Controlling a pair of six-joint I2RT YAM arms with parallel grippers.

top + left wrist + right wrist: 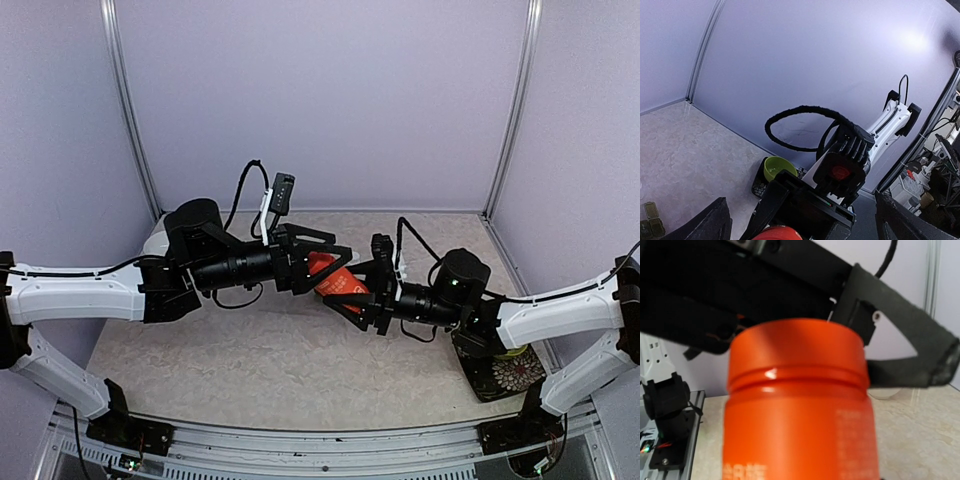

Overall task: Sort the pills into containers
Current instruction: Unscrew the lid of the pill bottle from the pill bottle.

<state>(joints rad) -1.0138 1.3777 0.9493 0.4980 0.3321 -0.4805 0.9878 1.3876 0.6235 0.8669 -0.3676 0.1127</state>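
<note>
A red-orange bottle is held above the table between both arms. My right gripper is shut on its body; the bottle fills the right wrist view. My left gripper is open, its fingers spread wide on either side of the bottle's cap without touching it. One left finger passes behind the cap in the right wrist view. The dark green pill box lies on the table at the lower left edge of the left wrist view; it is hidden in the top view. No pills show.
A lime-green bowl stands on a dark patterned mat at the table's right side, mostly under the right arm in the top view. Purple walls close in the back and both sides. A black cable loops off the right wrist.
</note>
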